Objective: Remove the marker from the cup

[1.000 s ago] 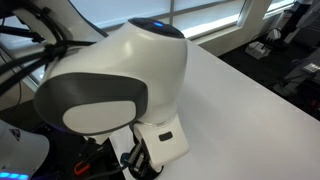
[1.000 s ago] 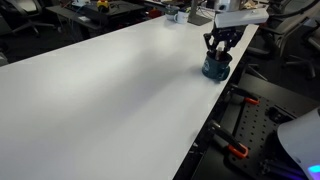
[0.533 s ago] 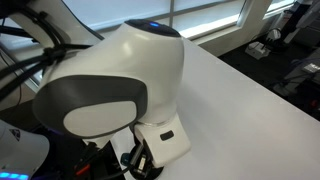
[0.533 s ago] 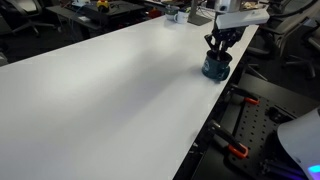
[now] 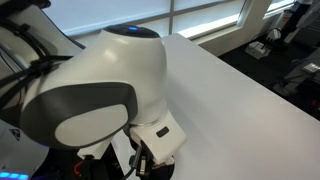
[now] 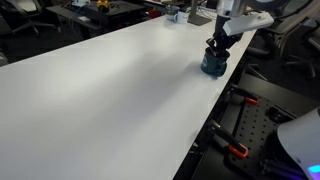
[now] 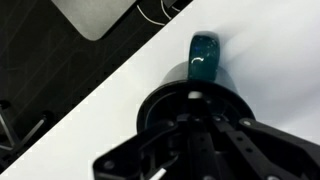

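Note:
The dark teal cup (image 6: 212, 67) stands near the white table's edge. In the wrist view I look straight down into it: round dark rim (image 7: 160, 100), stubby handle with a teal sheen (image 7: 204, 58). My gripper (image 6: 217, 48) reaches down into the cup from above. In the wrist view the gripper (image 7: 192, 118) has its jaws drawn close together inside the dark cup, and the marker (image 7: 193, 96) shows only as a small whitish end between them. The rest of the marker is hidden. The arm's white body (image 5: 100, 90) blocks the cup in an exterior view.
The white table (image 6: 110, 90) stretches wide away from the cup; its edge runs just beside the cup. Clamps and dark frame parts (image 6: 235, 150) sit below that edge. Small objects (image 6: 175, 14) stand at the far end. A grey panel (image 7: 95, 12) lies off the table.
The arm's white body has swung and shifted in the close exterior view. The gripper has sunk a little deeper into the cup and its fingers look narrower than before.

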Tool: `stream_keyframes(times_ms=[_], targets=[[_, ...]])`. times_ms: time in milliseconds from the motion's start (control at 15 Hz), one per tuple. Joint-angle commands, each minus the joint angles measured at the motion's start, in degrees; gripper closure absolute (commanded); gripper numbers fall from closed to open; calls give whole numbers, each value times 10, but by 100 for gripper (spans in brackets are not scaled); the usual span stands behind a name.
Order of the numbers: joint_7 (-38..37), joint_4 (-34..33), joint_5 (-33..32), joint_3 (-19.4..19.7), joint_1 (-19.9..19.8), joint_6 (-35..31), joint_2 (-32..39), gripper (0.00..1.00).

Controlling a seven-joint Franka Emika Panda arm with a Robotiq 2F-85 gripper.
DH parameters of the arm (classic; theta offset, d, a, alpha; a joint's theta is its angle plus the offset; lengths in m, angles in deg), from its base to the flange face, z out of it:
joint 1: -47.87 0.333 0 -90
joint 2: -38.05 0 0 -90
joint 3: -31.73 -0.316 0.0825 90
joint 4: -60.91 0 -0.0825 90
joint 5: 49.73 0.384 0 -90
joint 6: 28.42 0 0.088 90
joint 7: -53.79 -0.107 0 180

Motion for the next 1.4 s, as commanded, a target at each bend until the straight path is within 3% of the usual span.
stream_keyframes(times_ms=[0, 333, 533, 667, 733, 1133, 1267, 1333], targets=[[28, 16, -11, 12, 6, -15, -10, 68], [64, 18, 2, 10, 4, -23, -15, 29], [94, 17, 7, 12, 1, -54, -9, 14], [115, 19, 6, 17, 1, -79, -4, 27], [129, 20, 9, 18, 1, -90, -3, 39], [185, 20, 18, -5, -27, -143, 26, 86], [214, 20, 29, -18, -40, -150, 33, 99], [226, 19, 31, -25, -47, -156, 36, 98]])
